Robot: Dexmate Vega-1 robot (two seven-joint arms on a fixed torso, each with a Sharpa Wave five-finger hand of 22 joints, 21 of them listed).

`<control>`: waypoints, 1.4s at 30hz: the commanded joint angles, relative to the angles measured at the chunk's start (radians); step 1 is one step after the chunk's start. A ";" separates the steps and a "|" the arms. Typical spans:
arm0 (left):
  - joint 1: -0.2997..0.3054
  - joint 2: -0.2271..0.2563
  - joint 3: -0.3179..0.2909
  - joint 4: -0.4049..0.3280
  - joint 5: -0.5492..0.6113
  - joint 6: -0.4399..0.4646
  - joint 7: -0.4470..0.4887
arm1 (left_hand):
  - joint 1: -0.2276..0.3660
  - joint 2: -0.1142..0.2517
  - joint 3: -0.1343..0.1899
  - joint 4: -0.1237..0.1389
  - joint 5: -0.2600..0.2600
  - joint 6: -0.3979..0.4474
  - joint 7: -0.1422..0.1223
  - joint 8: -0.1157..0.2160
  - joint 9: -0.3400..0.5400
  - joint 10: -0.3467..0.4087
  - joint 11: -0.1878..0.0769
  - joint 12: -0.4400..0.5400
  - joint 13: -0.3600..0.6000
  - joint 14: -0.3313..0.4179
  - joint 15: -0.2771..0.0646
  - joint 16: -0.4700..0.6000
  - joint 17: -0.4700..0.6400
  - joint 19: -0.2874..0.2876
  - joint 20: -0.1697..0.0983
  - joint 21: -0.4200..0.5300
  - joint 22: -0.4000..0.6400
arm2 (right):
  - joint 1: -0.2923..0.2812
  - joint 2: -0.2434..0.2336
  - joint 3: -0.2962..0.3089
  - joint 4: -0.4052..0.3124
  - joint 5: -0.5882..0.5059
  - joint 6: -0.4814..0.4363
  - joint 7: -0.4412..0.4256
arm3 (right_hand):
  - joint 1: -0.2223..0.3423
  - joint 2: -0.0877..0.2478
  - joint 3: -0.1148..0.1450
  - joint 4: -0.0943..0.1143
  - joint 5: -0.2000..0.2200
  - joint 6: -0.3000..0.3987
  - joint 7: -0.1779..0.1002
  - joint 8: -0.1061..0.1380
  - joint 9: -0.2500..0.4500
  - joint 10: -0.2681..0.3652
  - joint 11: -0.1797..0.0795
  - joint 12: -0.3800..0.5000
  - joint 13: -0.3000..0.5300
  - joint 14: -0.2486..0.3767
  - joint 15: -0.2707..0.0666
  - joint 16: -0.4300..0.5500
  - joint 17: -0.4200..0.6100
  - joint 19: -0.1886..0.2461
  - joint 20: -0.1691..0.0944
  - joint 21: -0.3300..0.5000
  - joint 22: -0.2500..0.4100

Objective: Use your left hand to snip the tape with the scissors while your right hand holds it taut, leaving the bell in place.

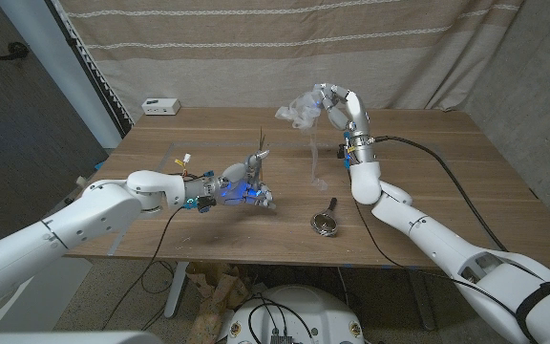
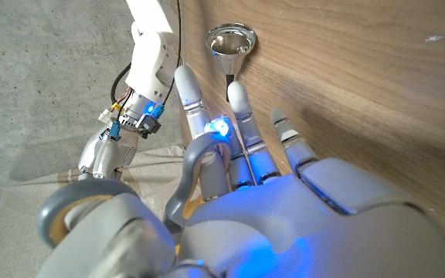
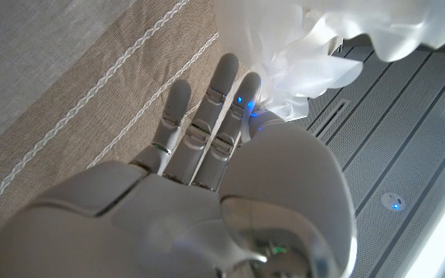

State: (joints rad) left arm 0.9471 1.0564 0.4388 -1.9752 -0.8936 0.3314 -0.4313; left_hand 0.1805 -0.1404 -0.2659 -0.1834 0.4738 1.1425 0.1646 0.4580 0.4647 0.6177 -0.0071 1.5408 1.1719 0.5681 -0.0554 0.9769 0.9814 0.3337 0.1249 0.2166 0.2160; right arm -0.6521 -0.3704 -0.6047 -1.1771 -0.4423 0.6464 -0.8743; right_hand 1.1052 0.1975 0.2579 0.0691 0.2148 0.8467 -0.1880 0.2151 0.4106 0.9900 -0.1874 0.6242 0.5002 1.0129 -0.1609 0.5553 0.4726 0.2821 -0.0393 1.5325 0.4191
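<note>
I am looking down over a wooden table (image 1: 428, 143) with both of my arms reaching in. My right hand (image 1: 344, 108) is raised above the far middle of the table, its fingers pinching a crumpled wad of clear tape (image 1: 299, 107); a thin strip of the tape hangs down from the wad toward the tabletop, roughly straight. In the right wrist view the pale, crinkled tape bunches against my fingertips (image 3: 234, 73). My left hand (image 1: 242, 182) sits low near the table's middle, gripping grey-handled scissors (image 1: 256, 161) whose blades point upward, well apart from the hanging strip. In the left wrist view a grey handle loop curls around my fingers (image 2: 199, 116). A small metal bell (image 1: 326, 220) lies on the table near the front edge, between my two arms.
</note>
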 commanded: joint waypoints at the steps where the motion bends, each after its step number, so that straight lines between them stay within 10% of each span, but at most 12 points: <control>1: -0.018 -0.007 0.015 0.005 0.012 -0.008 -0.034 | -0.019 -0.032 -0.083 0.058 0.006 -0.007 0.019 -0.006 0.002 0.033 -0.026 0.038 0.070 0.001 -0.007 0.008 0.004 -0.001 0.008 0.001 0.003 | 0.039 0.027 -0.048 0.091 -0.067 0.011 -0.111 | -0.011 -0.001 -0.002 0.002 0.006 0.002 -0.007 0.006 0.002 0.005 -0.008 -0.008 -0.001 0.011 -0.074 0.006 0.002 -0.004 -0.158 0.005 0.000; 42: -0.032 -0.021 0.017 0.015 0.000 -0.035 -0.089 | -0.020 -0.032 -0.083 0.057 0.008 -0.002 0.017 -0.012 0.009 0.039 -0.020 0.038 0.070 0.003 -0.006 0.020 -0.004 -0.001 0.009 0.002 0.003 | 0.069 0.041 -0.113 0.215 -0.018 0.065 -0.127 | -0.020 -0.003 -0.013 0.002 0.015 0.006 -0.014 0.008 0.007 0.022 -0.008 -0.032 -0.020 0.014 -0.074 -0.002 -0.013 -0.014 -0.157 0.009 -0.035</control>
State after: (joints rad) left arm 0.9268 1.0316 0.4513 -1.9509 -0.9006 0.2877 -0.5113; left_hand 0.1804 -0.1403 -0.2659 -0.1834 0.4788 1.1430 0.1651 0.4472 0.4711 0.6215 -0.0033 1.5408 1.1719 0.5681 -0.0554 0.9914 0.9790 0.3283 0.1302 0.2166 0.2160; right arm -0.5995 -0.3342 -0.6963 -1.0046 -0.4322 0.6889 -0.9743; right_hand 1.0936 0.1911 0.2505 0.0698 0.2235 0.8520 -0.1933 0.2151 0.4154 1.0040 -0.1947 0.5984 0.4797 1.0201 -0.1643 0.5553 0.4588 0.2694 -0.0408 1.5324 0.3847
